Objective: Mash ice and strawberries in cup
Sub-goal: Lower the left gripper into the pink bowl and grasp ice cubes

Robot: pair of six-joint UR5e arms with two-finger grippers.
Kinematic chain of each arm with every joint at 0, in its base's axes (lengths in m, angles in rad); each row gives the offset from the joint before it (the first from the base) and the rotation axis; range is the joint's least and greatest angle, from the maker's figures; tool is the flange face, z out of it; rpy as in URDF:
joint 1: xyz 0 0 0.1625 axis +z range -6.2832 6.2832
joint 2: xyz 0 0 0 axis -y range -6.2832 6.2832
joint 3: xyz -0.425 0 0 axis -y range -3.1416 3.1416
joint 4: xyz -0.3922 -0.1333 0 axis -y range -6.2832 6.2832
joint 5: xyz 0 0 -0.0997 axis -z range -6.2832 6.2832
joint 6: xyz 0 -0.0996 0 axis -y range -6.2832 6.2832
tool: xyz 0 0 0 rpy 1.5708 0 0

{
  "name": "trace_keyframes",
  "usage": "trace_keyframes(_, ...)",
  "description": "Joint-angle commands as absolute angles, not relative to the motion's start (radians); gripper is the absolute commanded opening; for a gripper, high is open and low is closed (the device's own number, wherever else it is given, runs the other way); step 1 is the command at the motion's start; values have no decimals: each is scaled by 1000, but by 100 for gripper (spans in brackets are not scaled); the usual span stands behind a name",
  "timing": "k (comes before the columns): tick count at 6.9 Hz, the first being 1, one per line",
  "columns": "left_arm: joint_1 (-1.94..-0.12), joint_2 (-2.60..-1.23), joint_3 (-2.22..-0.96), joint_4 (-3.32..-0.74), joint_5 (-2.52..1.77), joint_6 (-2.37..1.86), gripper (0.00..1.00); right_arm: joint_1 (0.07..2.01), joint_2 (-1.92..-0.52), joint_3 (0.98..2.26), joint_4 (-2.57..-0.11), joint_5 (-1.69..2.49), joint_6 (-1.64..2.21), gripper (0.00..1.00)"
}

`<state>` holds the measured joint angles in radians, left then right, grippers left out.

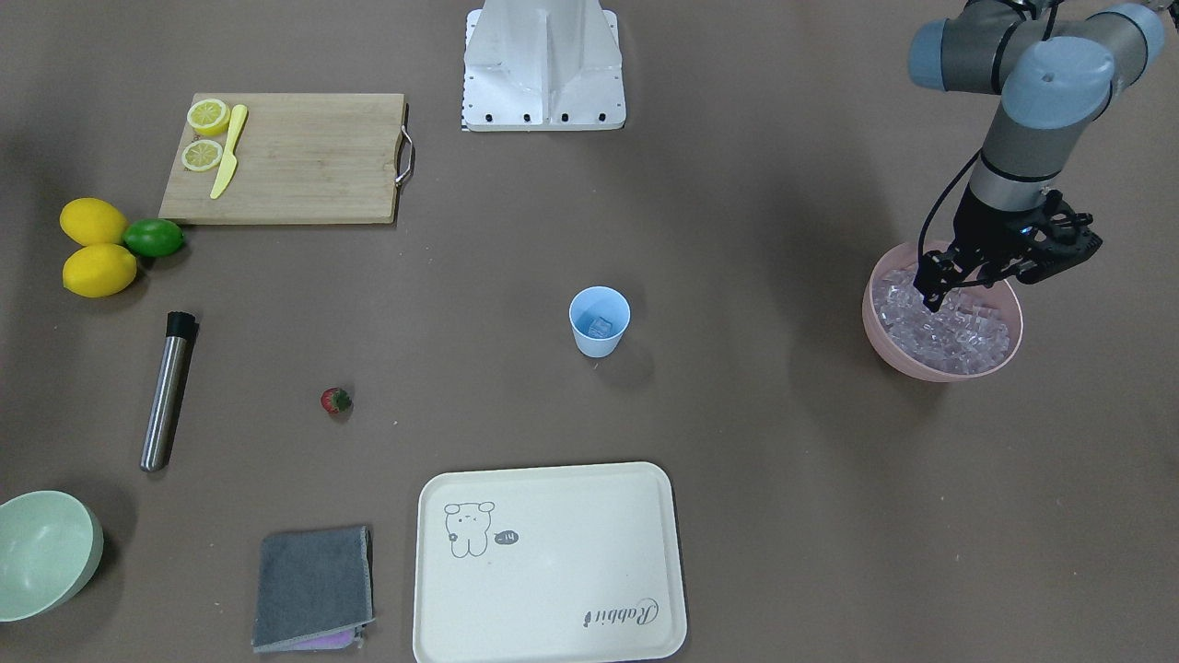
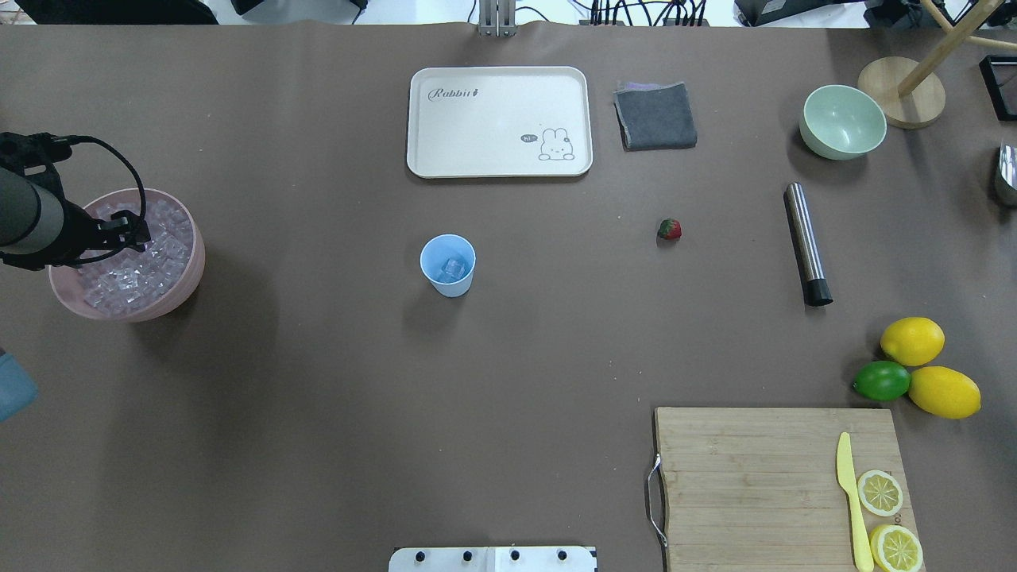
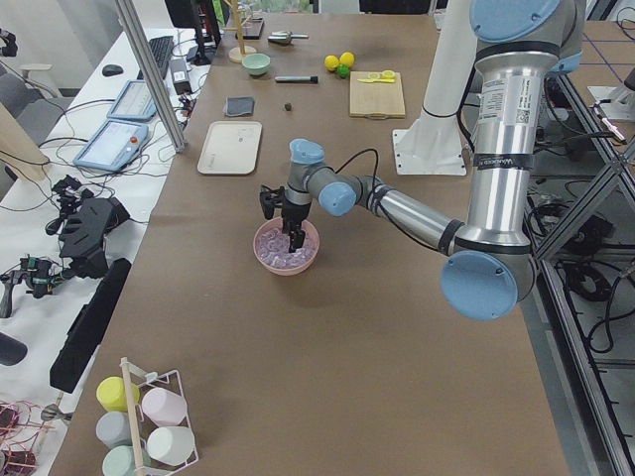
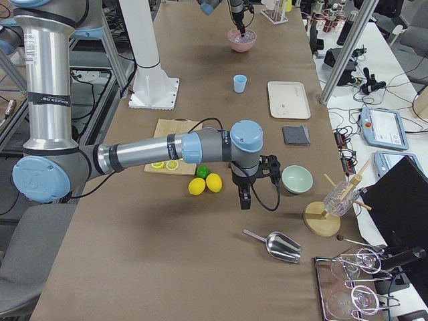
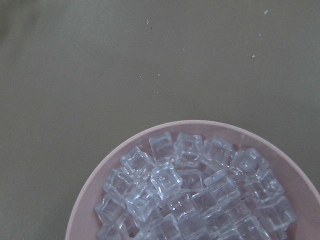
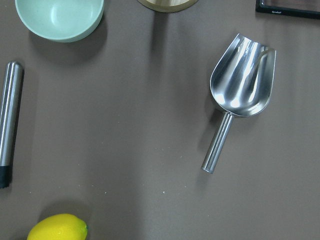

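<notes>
The light-blue cup [image 1: 599,320] [image 2: 447,264] stands upright mid-table with one ice cube [image 2: 453,269] inside. More ice [image 1: 949,322] [image 5: 190,200] fills a pink bowl [image 2: 187,294]. My left gripper [image 1: 930,296] [image 2: 141,233] reaches down into that bowl among the cubes; I cannot tell whether it is open or shut. The strawberry [image 1: 335,400] [image 2: 669,229] lies alone on the table. My right gripper [image 4: 245,200] hangs above the table near the lemons, seen only in the exterior right view, so I cannot tell its state.
A steel muddler [image 2: 806,242] lies near the strawberry. A cream tray [image 2: 429,119], grey cloth [image 2: 655,115] and pale-green bowl [image 2: 842,121] sit at the far edge. The cutting board [image 2: 755,477] holds lemon slices and a yellow knife. A metal scoop [image 6: 240,95] lies under the right wrist.
</notes>
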<state>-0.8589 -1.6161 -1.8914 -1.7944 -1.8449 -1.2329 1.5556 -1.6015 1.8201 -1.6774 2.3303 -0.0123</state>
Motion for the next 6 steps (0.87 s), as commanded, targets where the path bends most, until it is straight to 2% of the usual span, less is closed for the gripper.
trace_keyframes(1,-836,-1626,-1884,-1795,-1838,-1239,73,1555,-1601,1819,-1678,2329,-12,100)
trace_keyframes(5,-828,-1623,-1835,-1844,-1838,-1227,59,1555,-1600,1821,-1677,2329,-12,100)
trace_keyframes(6,-828,-1623,-1838,-1844,-1838,-1227,59,1555,-1600,1821,-1677,2327,-12,100)
